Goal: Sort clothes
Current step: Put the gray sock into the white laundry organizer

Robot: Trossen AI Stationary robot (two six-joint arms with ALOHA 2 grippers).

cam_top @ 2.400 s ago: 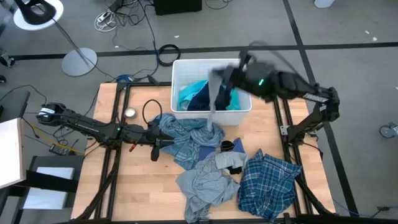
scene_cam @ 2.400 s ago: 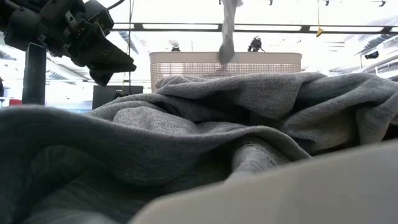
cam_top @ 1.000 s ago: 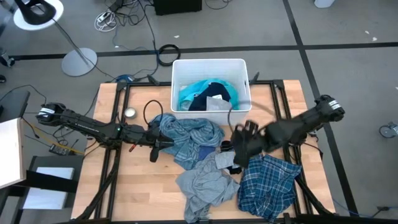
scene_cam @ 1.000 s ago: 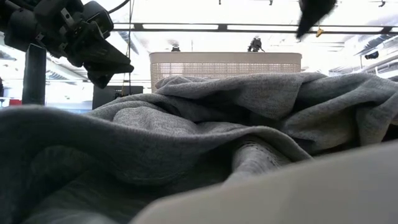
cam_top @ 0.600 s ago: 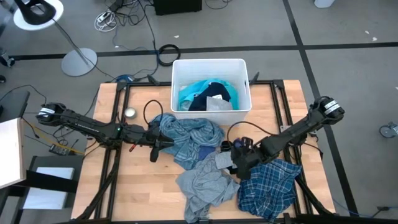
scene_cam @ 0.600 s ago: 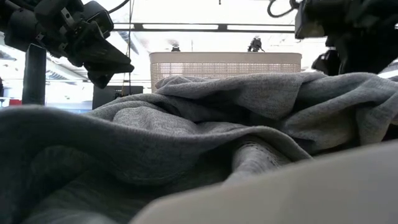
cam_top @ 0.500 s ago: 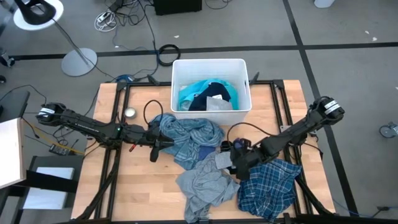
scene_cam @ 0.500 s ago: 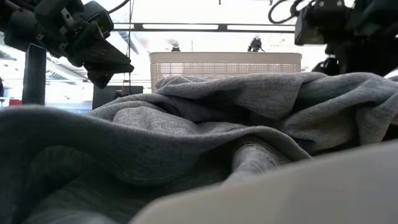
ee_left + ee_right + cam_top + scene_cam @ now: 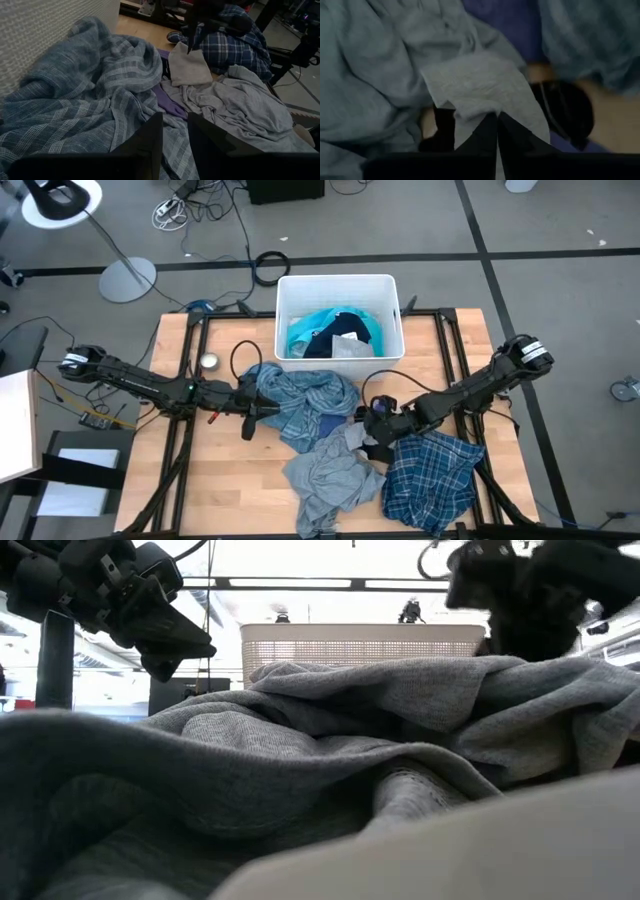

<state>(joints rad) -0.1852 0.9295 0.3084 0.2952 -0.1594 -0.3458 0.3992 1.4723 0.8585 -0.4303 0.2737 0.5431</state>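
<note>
My right gripper (image 9: 372, 423) is shut, its tips at a small pale grey cloth (image 9: 480, 85) that lies on the pile between a black item (image 9: 565, 107) and a grey garment (image 9: 330, 475). My left gripper (image 9: 250, 420) is open and still at the left edge of a light blue plaid shirt (image 9: 300, 400), its fingers (image 9: 150, 145) low over the fabric. A dark blue plaid shirt (image 9: 430, 475) lies at the near right. Turquoise (image 9: 315, 325), navy (image 9: 335, 340) and grey pieces lie in the white bin (image 9: 283, 320). My right gripper's shut fingertips (image 9: 492, 122) meet the small pale grey cloth near its middle (image 9: 490, 102), slanting down from the table's right. The cloth lies flat on the pile. Some of its fabric is caught between the fingers.
A purple cloth (image 9: 330, 423) shows under the plaid shirt. A black cable loop (image 9: 243, 358) and a small round metal thing (image 9: 208, 362) lie at the far left. Bare wood (image 9: 220, 480) shows at the near left. Dark frame rails (image 9: 460, 380) run along both sides.
My right gripper has come down from above the white bin to the clothes by the dark plaid shirt, then shifted a little toward the table's left onto the small pale grey cloth. The clothes on the table have stayed in place.
</note>
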